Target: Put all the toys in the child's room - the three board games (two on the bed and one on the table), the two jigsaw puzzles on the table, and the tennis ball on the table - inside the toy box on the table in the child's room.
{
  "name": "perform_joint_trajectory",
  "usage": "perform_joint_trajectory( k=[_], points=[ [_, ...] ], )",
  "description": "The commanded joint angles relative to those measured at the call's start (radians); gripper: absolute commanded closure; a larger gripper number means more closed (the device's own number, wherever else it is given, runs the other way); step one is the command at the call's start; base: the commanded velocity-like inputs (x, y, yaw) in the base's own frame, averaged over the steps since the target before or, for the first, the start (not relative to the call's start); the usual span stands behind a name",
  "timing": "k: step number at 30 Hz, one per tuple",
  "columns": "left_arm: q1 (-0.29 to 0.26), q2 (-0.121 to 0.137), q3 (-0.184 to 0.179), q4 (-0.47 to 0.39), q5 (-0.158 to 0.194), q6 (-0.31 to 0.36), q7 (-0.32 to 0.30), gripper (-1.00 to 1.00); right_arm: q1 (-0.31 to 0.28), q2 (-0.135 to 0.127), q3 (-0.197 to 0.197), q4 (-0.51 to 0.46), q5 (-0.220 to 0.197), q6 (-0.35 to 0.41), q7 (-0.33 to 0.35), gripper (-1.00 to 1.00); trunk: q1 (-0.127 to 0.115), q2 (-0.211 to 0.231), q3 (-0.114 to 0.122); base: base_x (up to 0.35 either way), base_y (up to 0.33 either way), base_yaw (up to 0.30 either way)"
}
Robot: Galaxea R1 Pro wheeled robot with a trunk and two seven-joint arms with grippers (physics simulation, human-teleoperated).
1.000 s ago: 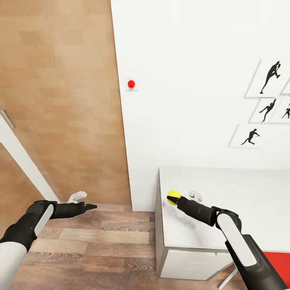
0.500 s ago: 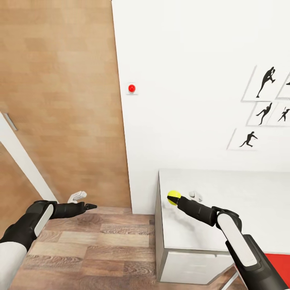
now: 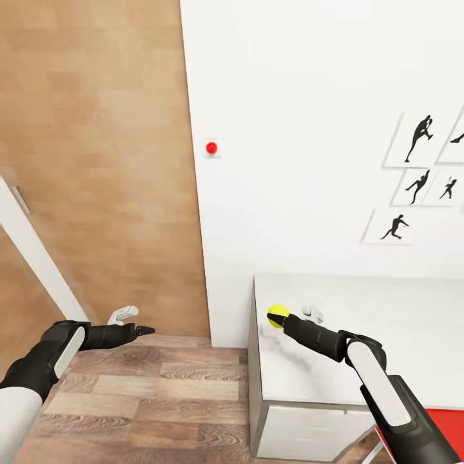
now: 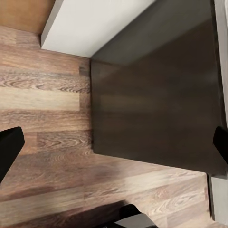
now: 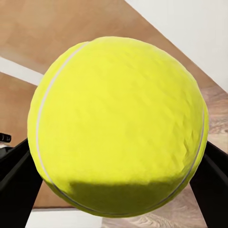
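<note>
Right gripper (image 3: 279,317) is clamped on the ball (image 3: 278,315), and I see it from my head camera held out over the near left corner of the table (image 3: 361,348), above the white top and not touching it. On the right wrist camera the ball (image 5: 116,126) sits between the two dark fingers (image 5: 19,183), one pressed against each side, with its white seam curving round both edges. Behind it I can make out wood panelling and a slice of white wall.

My left gripper (image 3: 145,331) hangs over the floor (image 3: 148,393), well apart from the table, pointing toward the wall. Its tips look close together from the head camera, but on the left wrist camera one finger (image 4: 8,147) sits at one edge of the picture and the other at the opposite edge, wide apart with nothing between them, so I read it as released. That camera looks down on wood planks and the dark side of the table.

Ahead of me I have a white wall (image 3: 303,129) with a small red button (image 3: 211,148), and a wooden door (image 3: 96,161) beside it. Five framed black silhouettes (image 3: 412,174) hang on the wall above the table. A red patch (image 3: 444,422) shows at the lower corner, below the table edge.
</note>
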Motion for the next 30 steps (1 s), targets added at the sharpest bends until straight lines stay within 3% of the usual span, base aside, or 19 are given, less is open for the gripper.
perform_joint_trajectory(
  k=[1, 13, 30],
  points=[
    [-0.001, 0.000, -0.001, 0.000, 0.002, 0.006, -0.001, -1.00, -0.001, -0.001, 0.000, -0.001, -0.003, 0.002, -0.002, 1.00, 0.000, -0.002, -0.001, -0.136, 0.032, 0.000],
    [-0.001, 0.000, -0.001, 0.000, 0.001, 0.007, 0.000, -1.00, -0.001, -0.001, -0.001, -0.001, -0.007, 0.002, -0.001, 1.00, 0.000, -0.002, 0.019, -0.067, 0.011, 0.000],
    [-0.001, 0.000, -0.001, 0.000, 0.001, 0.008, 0.000, -1.00, -0.001, -0.001, -0.001, -0.001, -0.007, 0.002, -0.001, 1.00, 0.000, -0.002, 0.047, -0.170, 0.018, 0.000]
  ],
)
